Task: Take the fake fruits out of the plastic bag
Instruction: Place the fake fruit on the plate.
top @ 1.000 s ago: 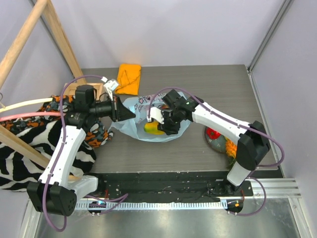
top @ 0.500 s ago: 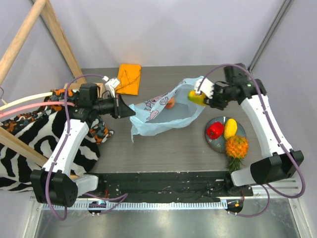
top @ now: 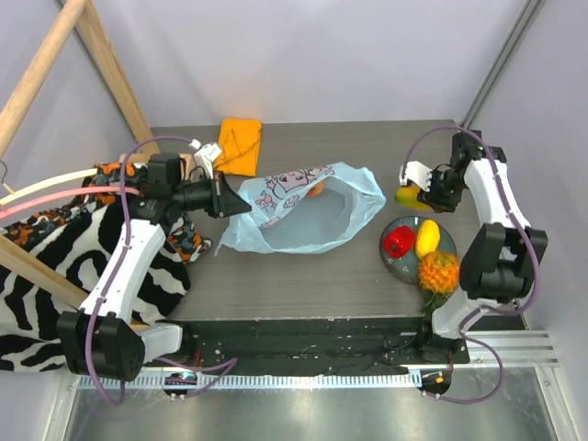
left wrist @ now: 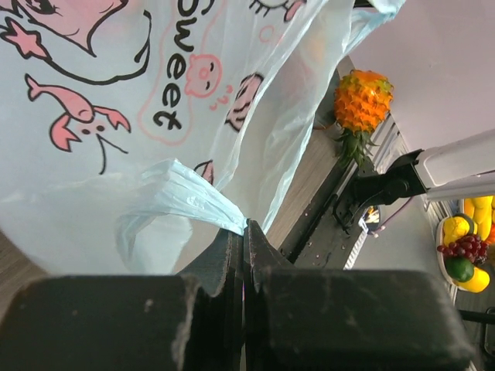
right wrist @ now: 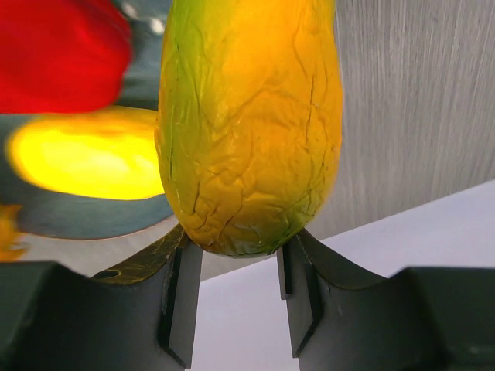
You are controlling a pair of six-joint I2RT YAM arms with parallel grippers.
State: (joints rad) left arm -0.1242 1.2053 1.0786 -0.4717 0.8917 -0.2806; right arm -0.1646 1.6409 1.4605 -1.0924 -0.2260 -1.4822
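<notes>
Now: I am on the placing step.
Right pincer (right wrist: 232,255): part open, gripping mango (right wrist: 247,124) near plate (top: 391,259).
Left pincer (left wrist: 244,232): shut on bag (top: 303,228) edge.
Bag: on bench (top: 276,287), peach (top: 315,190) inside.
Next: lower mango onto plate, release gently.

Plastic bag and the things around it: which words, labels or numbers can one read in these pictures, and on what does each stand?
"Sweet": black letters printed on the plastic bag, seen in the left wrist view. The first letter lies at the picture's top edge.
In the top view, the same bag's prints are too small to read.
No other word, label or number can be read in any view.
</notes>
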